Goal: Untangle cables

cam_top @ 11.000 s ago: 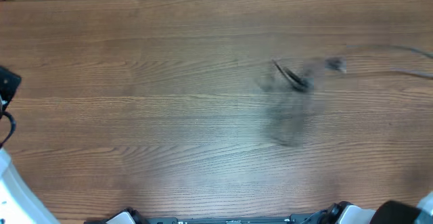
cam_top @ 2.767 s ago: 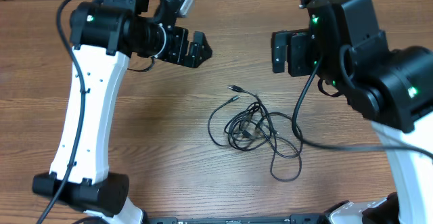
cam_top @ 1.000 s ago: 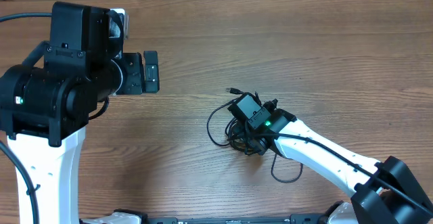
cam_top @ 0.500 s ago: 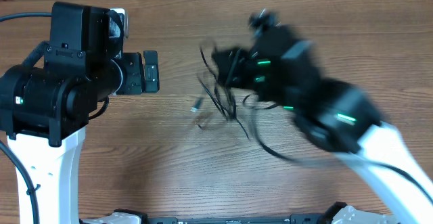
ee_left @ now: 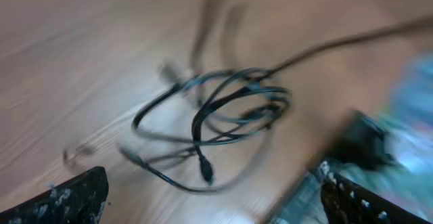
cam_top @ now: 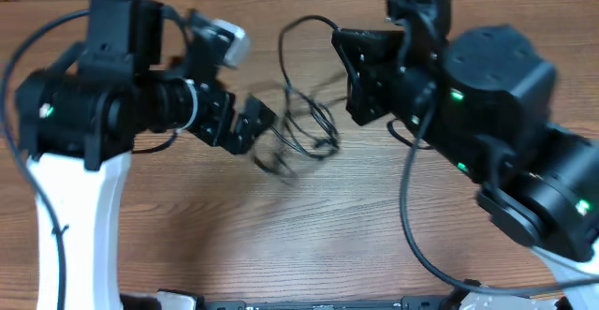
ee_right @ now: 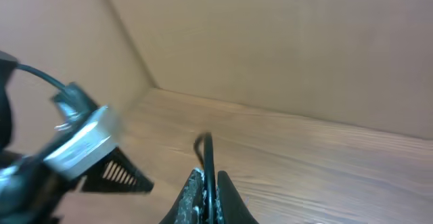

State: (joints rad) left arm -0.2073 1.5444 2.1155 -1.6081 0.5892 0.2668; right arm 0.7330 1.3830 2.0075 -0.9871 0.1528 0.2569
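The right gripper pinches one strand of the dangling cables, likely light, limp, snag-prone. The left gripper gapes nearby; a loose outer loop seems graspable.

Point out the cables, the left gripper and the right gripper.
cables (ee_left: 230, 119), left wrist view, middle of the looped bundle.
left gripper (ee_left: 213, 175), left wrist view, midway between its open fingertips.
right gripper (ee_right: 208, 187), right wrist view, between fingertips shut on the cables.

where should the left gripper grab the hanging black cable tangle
Likely the loose outer loop of the thin black cable tangle, from the left gripper's side: it bulges clear of the knot, while the right gripper's shut jaws pinch a strand.
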